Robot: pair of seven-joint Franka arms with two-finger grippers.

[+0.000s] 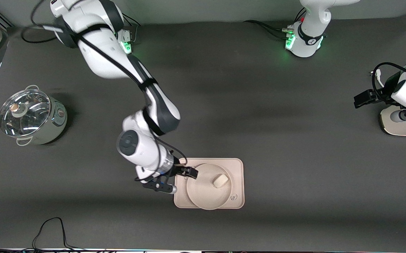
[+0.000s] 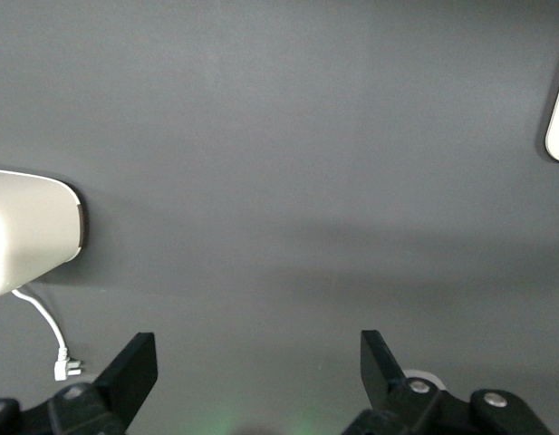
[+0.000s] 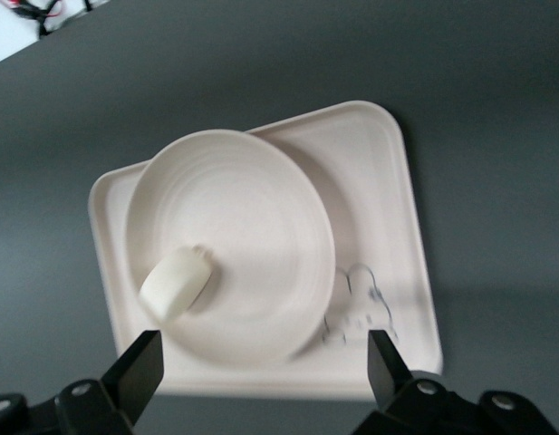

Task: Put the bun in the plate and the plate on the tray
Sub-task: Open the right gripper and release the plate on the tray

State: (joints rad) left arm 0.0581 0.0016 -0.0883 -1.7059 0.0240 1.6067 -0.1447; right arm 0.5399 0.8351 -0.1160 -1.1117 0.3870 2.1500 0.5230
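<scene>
Dark grey counter (image 1: 259, 105). Right end effector (image 1: 188, 173) open, holding nothing, over the tray (image 1: 237, 165) edge toward the right arm's end. Plate (image 1: 203, 196) just beside it, resting on tray; bun (image 1: 220, 181) in plate. Left end effector (image 2: 259, 372) open, empty, waiting over bare counter, well apart.

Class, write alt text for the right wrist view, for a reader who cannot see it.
A small off-white bun lies in a round cream plate, which rests on a pale rectangular tray printed with a cartoon animal, on a dark grey table. The right gripper is open above the tray, its two black fingers apart.
</scene>
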